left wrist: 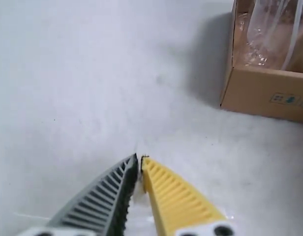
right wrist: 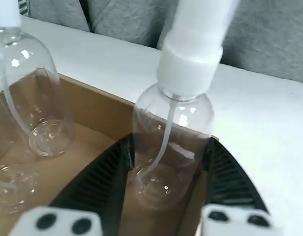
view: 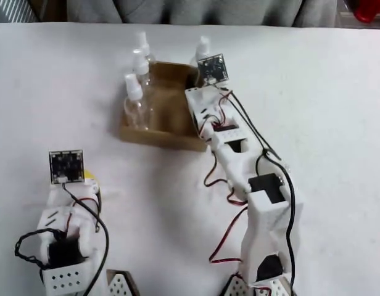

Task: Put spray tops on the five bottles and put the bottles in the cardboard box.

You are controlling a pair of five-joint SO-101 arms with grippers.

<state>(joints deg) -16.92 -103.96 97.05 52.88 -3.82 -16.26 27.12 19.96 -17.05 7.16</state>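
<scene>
At 2 o'clock corner of brown cardboard box (view: pixel 165 139), R gripper (right wrist: pixel 168 145) is holding clear plastic bottle w/ white spray top (right wrist: pixel 173 123), jaws pressing both sides. Rec.: keeping bottle upright, lowering until base is seating on floor, then opening jaws. Three similar bottles (view: pixel 136 102) are standing along 9 o'clock side. L gripper (left wrist: pixel 140 160), jaws closed, empty, is resting at 7 o'clock. Blue print (left wrist: pixel 289 100) on box wall: illegible.

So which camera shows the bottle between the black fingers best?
The right wrist view: the spray bottle sits close up in the right end effector, at the cardboard box. The high view catches its white top.
</scene>
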